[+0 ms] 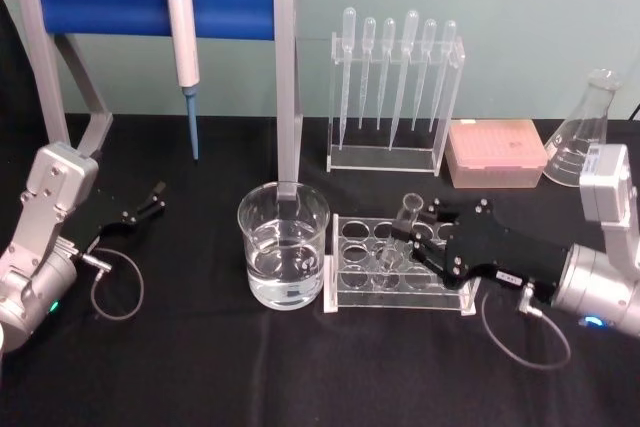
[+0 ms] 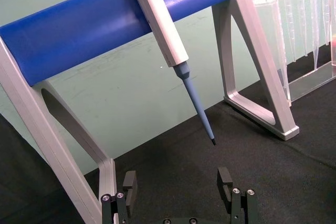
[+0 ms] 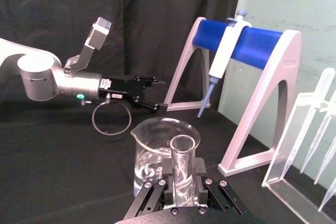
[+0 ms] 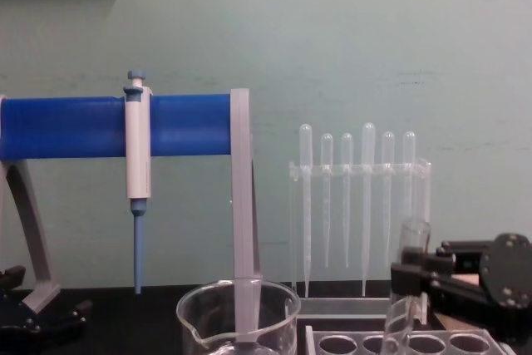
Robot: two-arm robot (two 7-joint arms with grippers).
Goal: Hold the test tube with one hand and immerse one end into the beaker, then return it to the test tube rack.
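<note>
Your right gripper (image 1: 422, 245) seems clamped on the tube (image 1: 406, 215), which stands in the rack (image 1: 345, 292) leaning slightly, mouth up; the beaker (image 1: 283, 247) lies just beside the rack, to that gripper's left; the left gripper (image 1: 152, 199) sits parked well apart, fingers spread.

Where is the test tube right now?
In the head view, the test tube leans in the rack, right of the beaker, held by the right gripper.

Clear beaker (image 1: 283, 252), blue bar (image 1: 100, 2), pink box (image 1: 497, 152)
</note>
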